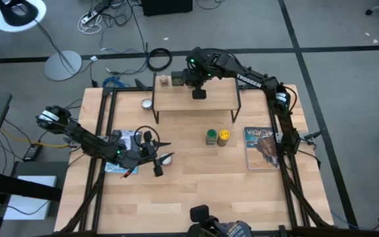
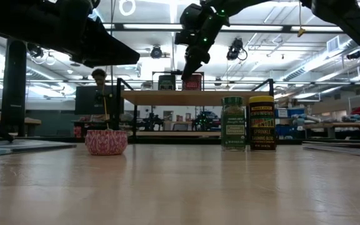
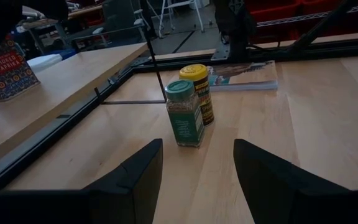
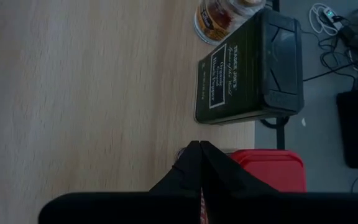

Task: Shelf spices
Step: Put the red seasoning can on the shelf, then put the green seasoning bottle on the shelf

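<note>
Standing on the low light-wood plank shelf (image 1: 196,97) at its far left edge are the small brownish jar (image 1: 164,81), the black boxy tin (image 4: 248,68) labelled "Trader Joe's" and the red boxy tin (image 4: 272,169), with the right gripper (image 1: 199,93) closed and empty just beside the red one. The left gripper (image 1: 158,156) hangs open, holding nothing, above the wooden tabletop (image 1: 196,191) near a pink patterned cup (image 2: 105,142). Open board separates it from the green-capped jar (image 3: 184,112) and the yellow jar (image 3: 197,92), which touch each other in front of the shelf beside a flat book (image 1: 263,147) reading "ARCADIA".

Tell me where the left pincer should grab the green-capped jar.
Grip the green-capped jar around its body just under the cap, coming level from the open side facing the left pincer. It stands upright, and the yellow jar crowds its far side, so the pads should close across its free flanks.
</note>
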Robot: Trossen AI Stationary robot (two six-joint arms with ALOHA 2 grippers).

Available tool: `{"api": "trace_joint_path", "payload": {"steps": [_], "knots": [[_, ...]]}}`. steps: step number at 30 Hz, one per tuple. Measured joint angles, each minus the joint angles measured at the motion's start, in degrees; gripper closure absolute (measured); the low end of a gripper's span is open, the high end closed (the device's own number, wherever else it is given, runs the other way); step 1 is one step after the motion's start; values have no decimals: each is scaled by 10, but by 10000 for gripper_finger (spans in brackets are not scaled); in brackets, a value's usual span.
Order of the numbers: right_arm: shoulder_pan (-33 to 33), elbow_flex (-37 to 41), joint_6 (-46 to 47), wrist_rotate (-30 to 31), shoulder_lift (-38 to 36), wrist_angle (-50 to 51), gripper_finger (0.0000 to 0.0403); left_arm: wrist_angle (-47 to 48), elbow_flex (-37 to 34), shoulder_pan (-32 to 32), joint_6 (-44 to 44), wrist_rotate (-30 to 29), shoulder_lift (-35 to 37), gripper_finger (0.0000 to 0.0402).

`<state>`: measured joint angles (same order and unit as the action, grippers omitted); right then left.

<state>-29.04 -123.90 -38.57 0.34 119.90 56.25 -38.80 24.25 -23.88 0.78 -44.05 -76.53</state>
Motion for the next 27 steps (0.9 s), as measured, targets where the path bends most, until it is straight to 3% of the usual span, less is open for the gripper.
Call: {"api": "trace_joint_path", "payload": {"steps": [18, 22, 27], "knots": [[-2, 0, -2, -12, 1, -12, 403, 2, 0, 0, 0, 0, 0, 200], [17, 1, -12, -46, -7, 12, 403, 2, 0, 0, 0, 0, 0, 200], [66, 1, -1, -23, -33, 70, 401, 5, 0, 0, 0, 0, 0, 200]]}}
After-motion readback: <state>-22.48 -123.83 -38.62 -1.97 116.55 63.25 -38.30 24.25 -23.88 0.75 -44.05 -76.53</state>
